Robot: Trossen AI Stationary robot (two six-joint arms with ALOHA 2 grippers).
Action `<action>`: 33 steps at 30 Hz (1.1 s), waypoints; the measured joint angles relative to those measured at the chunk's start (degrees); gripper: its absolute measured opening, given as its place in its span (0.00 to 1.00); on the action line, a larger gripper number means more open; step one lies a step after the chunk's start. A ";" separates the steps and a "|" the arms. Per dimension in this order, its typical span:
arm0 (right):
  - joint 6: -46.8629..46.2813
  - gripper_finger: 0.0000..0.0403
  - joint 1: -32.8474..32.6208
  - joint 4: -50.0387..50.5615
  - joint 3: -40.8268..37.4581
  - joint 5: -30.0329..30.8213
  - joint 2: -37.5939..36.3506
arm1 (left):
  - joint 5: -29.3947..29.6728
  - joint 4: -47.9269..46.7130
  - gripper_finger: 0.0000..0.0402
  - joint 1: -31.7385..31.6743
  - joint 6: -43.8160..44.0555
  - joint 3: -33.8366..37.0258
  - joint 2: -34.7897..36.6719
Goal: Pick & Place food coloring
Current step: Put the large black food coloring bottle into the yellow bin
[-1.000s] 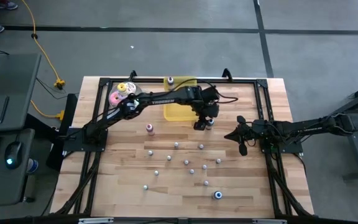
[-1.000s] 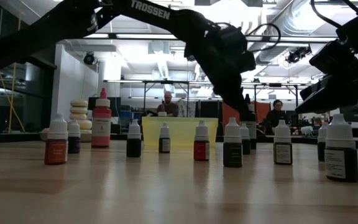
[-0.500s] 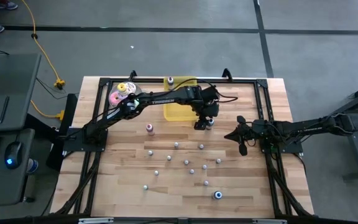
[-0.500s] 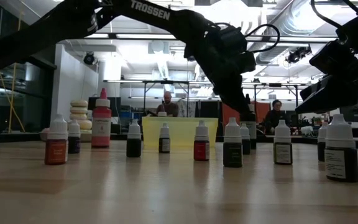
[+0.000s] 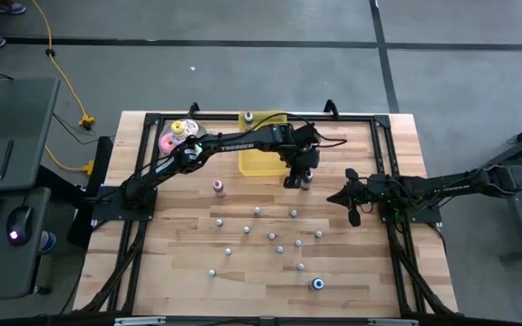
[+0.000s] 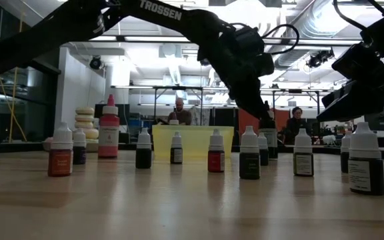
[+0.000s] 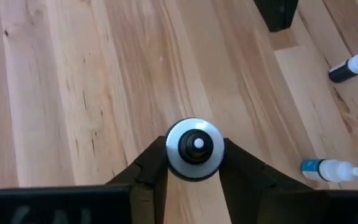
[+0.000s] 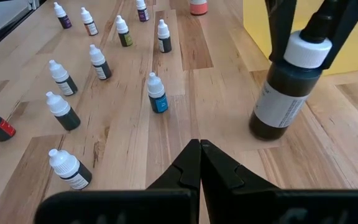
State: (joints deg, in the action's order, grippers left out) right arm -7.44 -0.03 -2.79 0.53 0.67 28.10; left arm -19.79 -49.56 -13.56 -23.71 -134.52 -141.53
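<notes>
My left gripper (image 5: 299,179) reaches over the table's far middle, just near-side of the yellow tray (image 5: 259,163), and is shut on a dark bottle (image 8: 283,93) with a white collar and black cap. Several tiny pale-capped dropper bottles (image 5: 275,237) stand on their bases across the table's middle and near part. A taller pink one (image 5: 217,187) stands left of them and a blue one (image 5: 318,284) stands near the near edge. My right gripper (image 8: 199,146) hovers shut to the right of the held bottle, touching nothing. My left gripper pinches the dark bottle at its white collar (image 7: 194,149) just under the black cap, one finger (image 7: 154,165) on each side. The fingers come from above, pointing down. The bottle hangs upright below them, its base (image 8: 263,132) at the table or barely above it; I cannot tell which.
Stacked pastel donuts (image 5: 175,134) sit at the far left. A black metal frame (image 5: 243,116) runs around the table's edges. One dropper bottle (image 7: 331,169) stands upright near the held bottle. Bare wood lies between the scattered bottles and the right arm.
</notes>
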 joint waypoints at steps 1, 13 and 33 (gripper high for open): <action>0.00 0.00 -0.02 0.00 0.01 0.00 -0.01 | 0.02 -0.10 0.25 0.02 0.02 0.00 0.00; 0.00 0.00 -0.02 0.02 0.01 0.02 0.02 | 1.58 -2.40 0.24 -0.31 3.34 -0.44 2.25; 0.00 0.00 -0.02 0.10 0.01 0.01 0.02 | 3.76 -11.10 0.26 -1.19 21.07 -0.46 11.00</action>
State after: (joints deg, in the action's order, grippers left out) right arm -7.44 -0.05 -2.69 0.54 0.68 28.12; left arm -16.03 -60.66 -14.75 -2.64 -134.98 -130.53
